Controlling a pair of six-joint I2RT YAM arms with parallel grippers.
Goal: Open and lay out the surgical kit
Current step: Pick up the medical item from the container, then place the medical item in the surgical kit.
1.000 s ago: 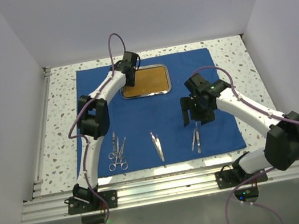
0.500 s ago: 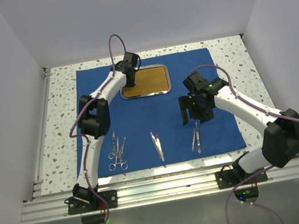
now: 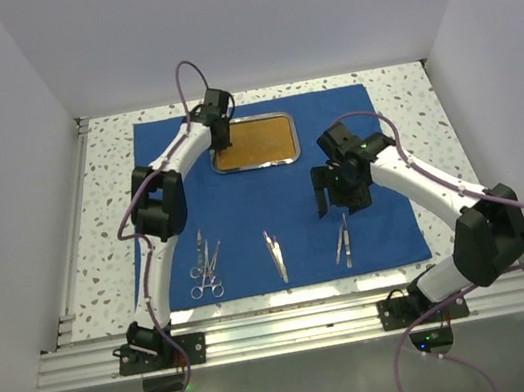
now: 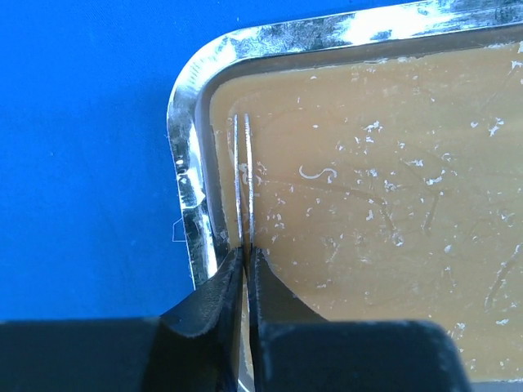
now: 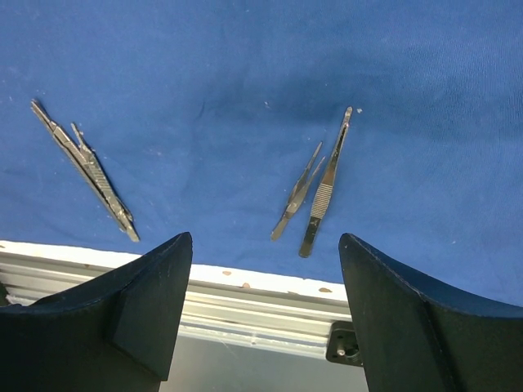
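Blue wrap (image 3: 283,197), outstretched left claw (image 4: 247,263) pinching tweezers (image 4: 243,180)

Royal-blue cloth wrap (image 3: 354,139): spread flat on worktop (image 3: 108,213)
Steel tray (image 4: 184,163): orange-brown inside, on far half of cloth
Thin tweezers (image 4: 243,175): in tray along its left wall, near end nipped in jaws of left gripper (image 4: 247,273)
Near cloth edge, in a row: two ring-handled instruments (image 3: 204,267) at left, forceps pair (image 3: 274,255) in the middle, ribbed forceps (image 5: 325,196) beside small tweezers (image 5: 297,194) at right

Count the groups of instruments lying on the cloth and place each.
3, in a row near the cloth's front edge: ring-handled ones left, a slim pair centre, another pair right. The left gripper pinches tweezers in the tray; none seem hidden.
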